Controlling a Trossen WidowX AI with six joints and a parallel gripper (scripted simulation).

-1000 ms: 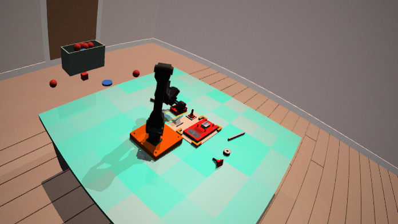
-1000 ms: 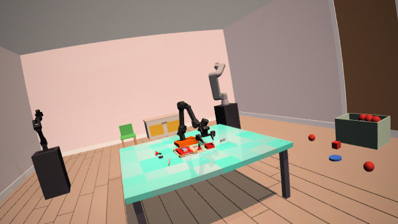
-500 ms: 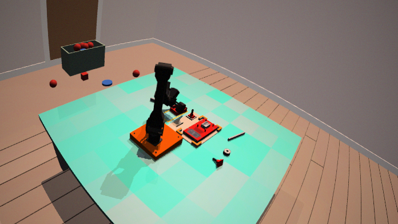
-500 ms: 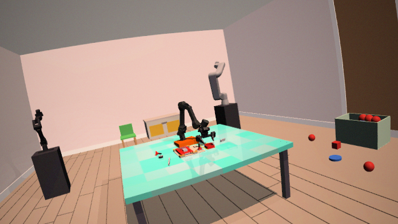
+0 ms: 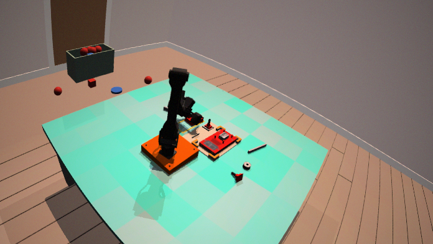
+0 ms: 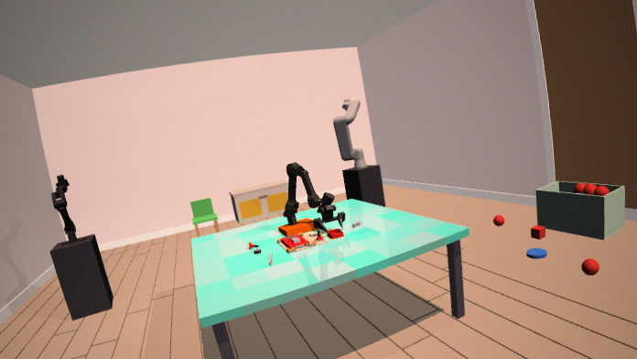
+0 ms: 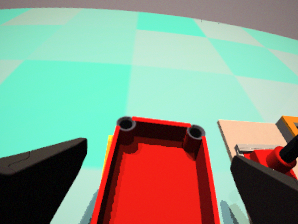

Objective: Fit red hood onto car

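Observation:
The hood (image 5: 190,119) (image 6: 336,233) (image 7: 160,185) lies upside down on the table, its hollow side up. Two round corner bosses with holes show at its far end in the wrist view; its near end is cut off. My gripper (image 6: 334,229) (image 7: 161,154) is open and empty, with one finger on either side of the hood and room between each finger and the walls. Exact finger height is hard to tell. The red chassis (image 5: 218,147) (image 6: 287,242) sits in the jig (image 5: 214,157) (image 7: 290,125), with the grey engine block (image 5: 224,135) (image 6: 296,239) and upright pegs on its deck.
A red piece with a black upright stem (image 5: 209,125) (image 7: 282,157) stands beside the jig, close to the right finger in the wrist view. A rod (image 5: 257,148), a ring (image 5: 246,165) and a red-headed part (image 5: 238,177) lie beyond the chassis. The arm stands on an orange base (image 5: 183,155).

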